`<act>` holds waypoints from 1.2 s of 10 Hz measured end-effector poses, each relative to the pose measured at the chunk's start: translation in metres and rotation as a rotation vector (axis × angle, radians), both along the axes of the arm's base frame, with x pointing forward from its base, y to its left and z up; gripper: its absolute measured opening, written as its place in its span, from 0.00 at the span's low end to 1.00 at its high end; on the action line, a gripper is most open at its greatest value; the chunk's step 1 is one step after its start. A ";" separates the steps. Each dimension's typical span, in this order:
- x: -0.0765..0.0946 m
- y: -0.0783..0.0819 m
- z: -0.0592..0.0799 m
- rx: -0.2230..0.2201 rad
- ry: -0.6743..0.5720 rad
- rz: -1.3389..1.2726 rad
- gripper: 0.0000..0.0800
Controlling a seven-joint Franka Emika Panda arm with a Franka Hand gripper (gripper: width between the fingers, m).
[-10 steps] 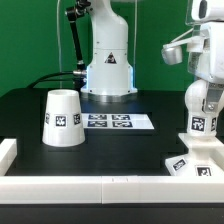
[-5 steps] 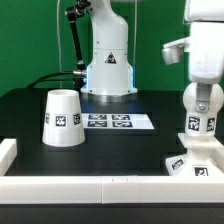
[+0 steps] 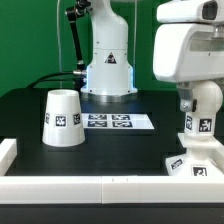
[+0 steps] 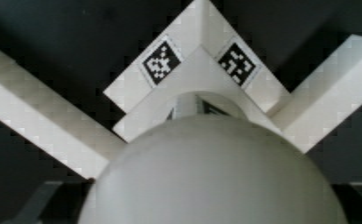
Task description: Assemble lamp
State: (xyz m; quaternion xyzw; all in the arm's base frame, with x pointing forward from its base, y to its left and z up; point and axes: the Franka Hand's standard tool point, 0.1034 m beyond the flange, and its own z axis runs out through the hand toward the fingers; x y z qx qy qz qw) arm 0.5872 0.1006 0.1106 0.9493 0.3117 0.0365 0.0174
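The white bulb (image 3: 203,108) stands upright in the squat square base (image 3: 196,160) at the exterior view's right, with a tag on its neck. My gripper (image 3: 203,90) hangs right over the bulb's round head, and the big white hand fills the top right corner. In the wrist view the bulb head (image 4: 204,165) fills the space between the jaws, which stand wide apart at the picture's edges, and the base (image 4: 199,62) with two tags lies beyond it. The gripper (image 4: 199,214) is closed on the bulb's head. The cone shade (image 3: 62,118) stands alone, wide end down, at the exterior view's left.
The marker board (image 3: 112,122) lies flat mid-table between the shade and the base. The robot pedestal (image 3: 108,62) stands behind it. A low white wall (image 3: 90,184) runs along the front edge and round the left corner.
The hand has turned while holding the bulb, so it looks much larger. The bulb, base and shade have stayed in place.
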 end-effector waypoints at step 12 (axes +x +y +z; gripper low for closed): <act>-0.002 0.005 -0.002 0.111 0.002 -1.059 0.72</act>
